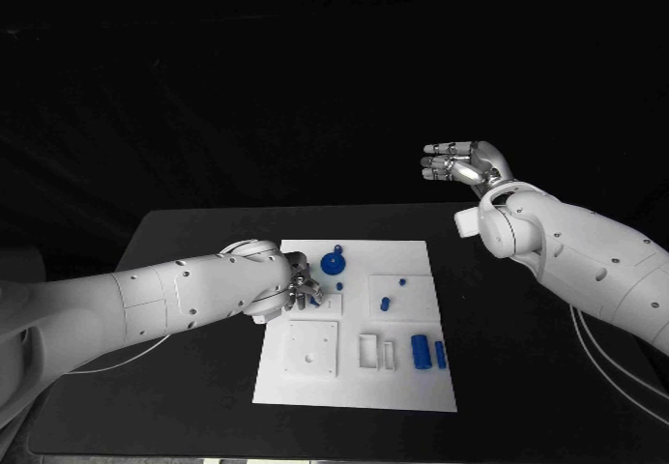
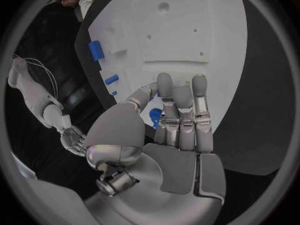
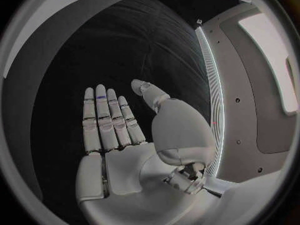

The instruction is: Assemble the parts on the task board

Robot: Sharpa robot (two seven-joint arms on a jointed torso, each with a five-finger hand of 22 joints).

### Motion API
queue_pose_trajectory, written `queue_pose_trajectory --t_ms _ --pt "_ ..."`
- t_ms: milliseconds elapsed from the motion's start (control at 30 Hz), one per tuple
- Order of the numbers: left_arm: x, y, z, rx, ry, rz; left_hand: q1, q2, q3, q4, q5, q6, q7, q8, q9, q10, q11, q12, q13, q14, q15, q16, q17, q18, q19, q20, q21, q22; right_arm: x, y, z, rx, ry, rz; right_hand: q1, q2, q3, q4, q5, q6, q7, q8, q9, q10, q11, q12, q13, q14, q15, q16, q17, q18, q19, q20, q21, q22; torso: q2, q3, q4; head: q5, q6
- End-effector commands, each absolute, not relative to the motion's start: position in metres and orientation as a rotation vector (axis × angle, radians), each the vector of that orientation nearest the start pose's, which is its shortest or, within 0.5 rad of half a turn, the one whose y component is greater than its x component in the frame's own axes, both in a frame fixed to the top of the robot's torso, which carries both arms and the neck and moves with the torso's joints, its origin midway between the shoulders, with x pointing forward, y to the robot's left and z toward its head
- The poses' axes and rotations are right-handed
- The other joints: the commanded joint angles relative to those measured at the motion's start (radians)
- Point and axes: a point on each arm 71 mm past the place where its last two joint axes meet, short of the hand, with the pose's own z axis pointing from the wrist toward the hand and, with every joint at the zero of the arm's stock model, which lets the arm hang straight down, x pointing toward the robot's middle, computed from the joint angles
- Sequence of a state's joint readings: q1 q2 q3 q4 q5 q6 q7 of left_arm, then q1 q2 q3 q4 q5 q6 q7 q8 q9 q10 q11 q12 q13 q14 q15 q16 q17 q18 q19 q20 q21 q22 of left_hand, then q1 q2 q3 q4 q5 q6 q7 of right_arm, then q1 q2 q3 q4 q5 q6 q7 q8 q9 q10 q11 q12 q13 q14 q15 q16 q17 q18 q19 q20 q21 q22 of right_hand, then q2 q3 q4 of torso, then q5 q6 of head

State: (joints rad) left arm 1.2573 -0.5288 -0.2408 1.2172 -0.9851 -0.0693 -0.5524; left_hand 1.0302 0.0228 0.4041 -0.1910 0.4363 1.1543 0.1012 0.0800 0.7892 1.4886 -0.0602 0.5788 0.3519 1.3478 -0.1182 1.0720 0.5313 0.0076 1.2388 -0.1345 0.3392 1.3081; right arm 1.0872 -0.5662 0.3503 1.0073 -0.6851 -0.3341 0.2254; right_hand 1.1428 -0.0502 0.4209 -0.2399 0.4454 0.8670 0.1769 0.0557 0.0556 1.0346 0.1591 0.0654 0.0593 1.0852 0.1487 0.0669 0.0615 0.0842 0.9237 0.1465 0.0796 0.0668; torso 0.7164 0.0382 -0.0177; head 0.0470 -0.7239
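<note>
Task board (image 1: 356,387) lies at the desk's (image 1: 182,242) middle in the head view, blue parts (image 1: 421,353) scattered on it; the left hand (image 1: 296,290) hovers over its left edge, the right hand (image 1: 467,164) raised beyond the far edge. Left wrist view: left hand (image 2: 178,120) extended over the board, holding a small blue part. Right wrist view: right hand (image 3: 115,120) flat, fingers straight, empty.

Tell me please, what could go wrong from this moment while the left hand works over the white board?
1. The left hand hovers close to the round blue part on the task board; a slightly wrong descent could knock it away.
2. Its fingers hide part of the small blue part they hold, so placing it may miss.
3. The forearm lies low beside the board's edge and could shift the board.
</note>
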Motion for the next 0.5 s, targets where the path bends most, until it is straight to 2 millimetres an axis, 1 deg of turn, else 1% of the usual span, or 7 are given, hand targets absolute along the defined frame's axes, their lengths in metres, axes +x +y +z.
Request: queue_pose_trajectory --t_ms 33,500 --pt "0.5115 0.1569 -0.2729 -0.254 2.297 -0.287 0.008 0.019 -0.001 0.002 -0.006 0.255 -0.148 0.001 0.001 0.026 -0.025 0.002 0.001 0.009 -0.004 0.005 -0.002 -0.004 0.009 0.001 -0.007 0.008 0.5860 -0.2375 -0.1531 0.755 1.300 1.145 0.002 -0.010 0.002 -0.005 0.007 -0.005 -0.001 0.000 0.000 -0.005 0.001 -0.003 -0.001 -0.007 0.001 -0.003 -0.001 -0.003 -0.004 0.003 0.003 0.001 0.000 -0.0001 -0.0004 0.000 0.000" --pt "0.5123 0.1576 -0.2726 -0.242 2.292 -0.274 0.008 0.022 -0.003 0.002 -0.011 0.256 -0.149 0.003 0.006 0.026 -0.026 0.008 0.004 0.009 -0.004 0.010 -0.002 -0.005 0.012 0.000 -0.011 0.013 0.5860 -0.2373 -0.1531 0.755 1.300 1.146 0.002 -0.011 0.002 -0.006 0.009 -0.004 -0.001 0.000 0.000 -0.005 0.001 -0.003 -0.001 -0.007 0.002 -0.003 -0.001 -0.003 -0.004 0.004 0.003 0.001 0.000 -0.0005 -0.0001 0.001 -0.002"
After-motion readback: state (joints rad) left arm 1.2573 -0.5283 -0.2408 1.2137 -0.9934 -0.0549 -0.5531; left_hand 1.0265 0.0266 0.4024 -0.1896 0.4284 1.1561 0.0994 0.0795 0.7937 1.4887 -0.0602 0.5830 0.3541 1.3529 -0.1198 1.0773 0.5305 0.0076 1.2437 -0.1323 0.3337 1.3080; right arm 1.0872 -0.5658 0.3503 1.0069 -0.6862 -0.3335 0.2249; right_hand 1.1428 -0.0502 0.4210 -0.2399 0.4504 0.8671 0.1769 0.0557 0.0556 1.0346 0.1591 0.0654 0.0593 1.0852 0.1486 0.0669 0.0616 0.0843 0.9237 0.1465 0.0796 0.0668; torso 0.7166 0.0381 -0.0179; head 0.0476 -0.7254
